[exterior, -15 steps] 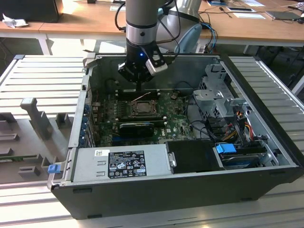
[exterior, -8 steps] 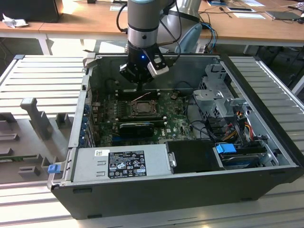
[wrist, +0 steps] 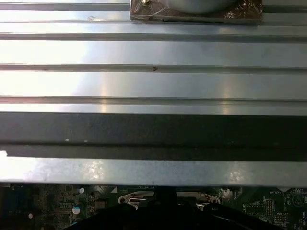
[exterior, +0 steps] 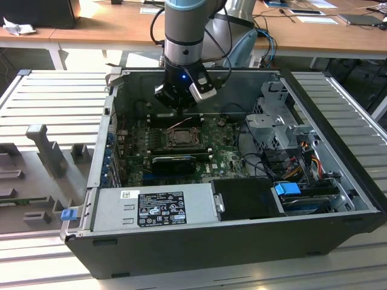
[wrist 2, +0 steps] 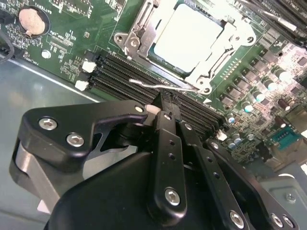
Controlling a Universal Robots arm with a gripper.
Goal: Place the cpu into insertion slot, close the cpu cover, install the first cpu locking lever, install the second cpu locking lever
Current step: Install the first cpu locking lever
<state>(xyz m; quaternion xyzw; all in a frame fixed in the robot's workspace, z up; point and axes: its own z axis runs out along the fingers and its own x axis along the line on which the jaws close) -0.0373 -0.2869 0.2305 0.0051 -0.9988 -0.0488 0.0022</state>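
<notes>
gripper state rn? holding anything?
Gripper: black fingers shut, tips together with nothing between them, above the thin silver wire locking lever beside the dull-silver square cpu cover; contact with the lever cannot be told.

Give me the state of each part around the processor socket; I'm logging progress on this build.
Pale silver square cpu: seated in the insertion slot.
Dull-silver metal cpu cover: closed over the cpu's edges.
Thin wire locking lever: raised, slanting away from the socket's edge, by the fingertips.
Black gripper: shut, empty, beside the lever.
Black computer case: open, side panel off.
</notes>
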